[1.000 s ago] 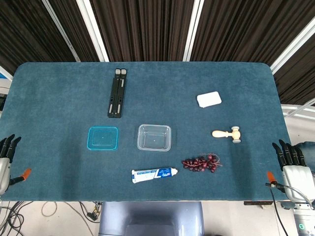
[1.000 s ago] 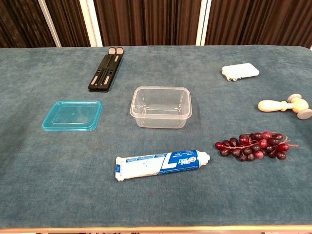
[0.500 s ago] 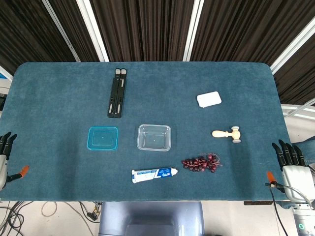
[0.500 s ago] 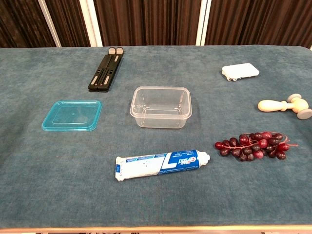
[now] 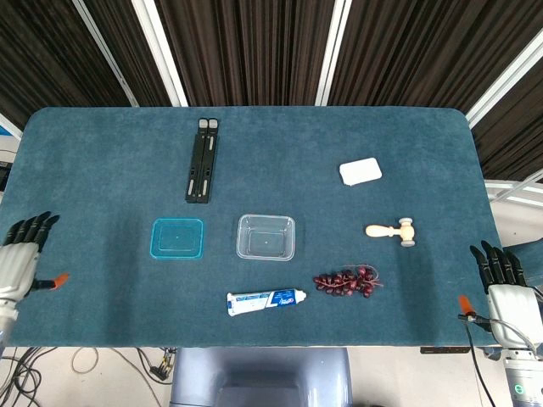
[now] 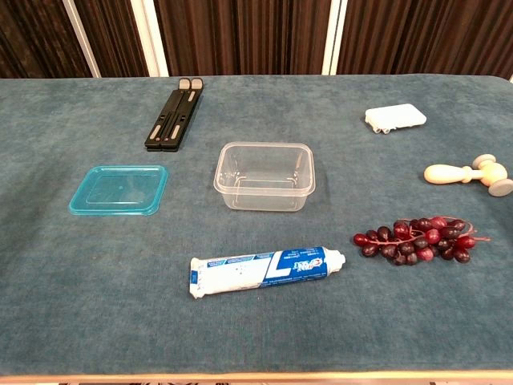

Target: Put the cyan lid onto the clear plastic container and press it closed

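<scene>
Left robot hand [image 5: 19, 259] partly cut off.

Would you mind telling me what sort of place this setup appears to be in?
Probably a robot lab or test bench: a table covered in teal felt, dark slatted curtains behind it, and unrelated props laid out, such as a toothpaste tube, grapes and a small wooden mallet.

A table [image 5: 102, 161] with rounded far corners, covered in dark teal felt-like cloth, fills most of both views. Behind it hangs a dark brown ribbed curtain [image 5: 246, 51], crossed by slanting white bars [image 5: 161, 51]. At the near edge, below the table, a grey-blue base [image 5: 263, 377] shows in the head view, with loose cables [image 5: 34, 365] on a pale floor [image 5: 102, 373] at the lower left. The light is even and soft.
</scene>
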